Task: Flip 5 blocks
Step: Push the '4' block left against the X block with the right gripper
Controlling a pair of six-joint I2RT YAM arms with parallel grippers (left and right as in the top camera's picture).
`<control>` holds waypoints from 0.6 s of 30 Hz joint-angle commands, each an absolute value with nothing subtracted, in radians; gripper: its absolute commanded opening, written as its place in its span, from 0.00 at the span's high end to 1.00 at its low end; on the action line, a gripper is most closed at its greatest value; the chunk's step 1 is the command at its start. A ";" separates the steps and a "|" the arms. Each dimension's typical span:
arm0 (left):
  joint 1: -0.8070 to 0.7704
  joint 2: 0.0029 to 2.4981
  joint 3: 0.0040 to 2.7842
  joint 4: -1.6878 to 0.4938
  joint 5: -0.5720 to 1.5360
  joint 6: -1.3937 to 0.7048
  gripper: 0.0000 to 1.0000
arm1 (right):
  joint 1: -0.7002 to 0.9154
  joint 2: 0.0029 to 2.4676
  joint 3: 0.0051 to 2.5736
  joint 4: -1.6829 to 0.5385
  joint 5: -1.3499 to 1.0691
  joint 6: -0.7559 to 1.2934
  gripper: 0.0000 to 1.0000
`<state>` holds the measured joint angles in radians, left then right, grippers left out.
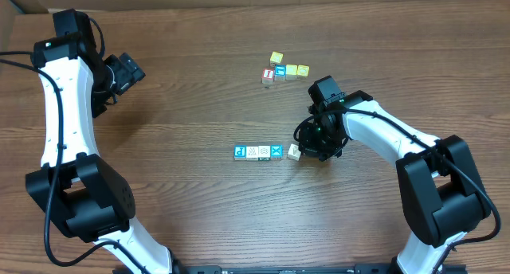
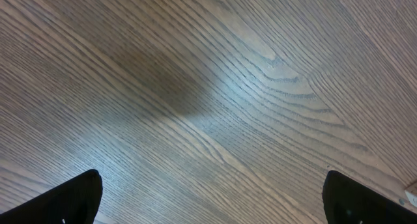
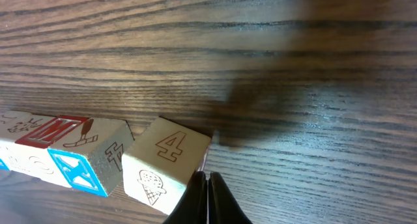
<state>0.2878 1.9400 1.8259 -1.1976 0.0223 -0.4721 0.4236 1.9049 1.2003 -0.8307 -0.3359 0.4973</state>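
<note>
Blocks (image 1: 257, 152) in left-right row, end block (image 3: 166, 162) skewed, right gripper (image 3: 208, 185) closed empty, left gripper (image 1: 123, 72) spread wide

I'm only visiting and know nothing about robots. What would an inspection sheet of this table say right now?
Surface: brown wood-grain table, no spills seen.
Job's things: row of four blocks side by side; a fifth block sits askew at the row's right end, with a 4 on one face.
Clutter: cluster of blocks farther back, one red-topped.
Grippers: left gripper open over bare wood; right gripper shut, its tip at the fifth block's edge.
Cables: black cables run along both arms.
Surroundings: pale strip past the table's far left corner; cannot tell what it is.
</note>
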 commanded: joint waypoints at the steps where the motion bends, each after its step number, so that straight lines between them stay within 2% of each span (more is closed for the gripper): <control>1: 0.281 1.929 1.841 -1.198 0.019 -0.468 0.00 | 0.424 1.891 1.197 -0.827 -0.331 0.495 0.93; 7: 0.281 1.929 1.841 -1.198 0.019 -0.468 0.00 | 0.423 1.891 1.197 -0.803 -0.314 0.433 0.84; 18: 0.281 1.929 1.841 -1.198 0.019 -0.468 0.00 | 0.424 1.891 1.197 -0.772 -0.232 0.433 0.83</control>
<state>0.2878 1.9400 1.8259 -1.1976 0.0223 -0.4721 0.4232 1.9049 1.2003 -0.7811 -0.2596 0.4435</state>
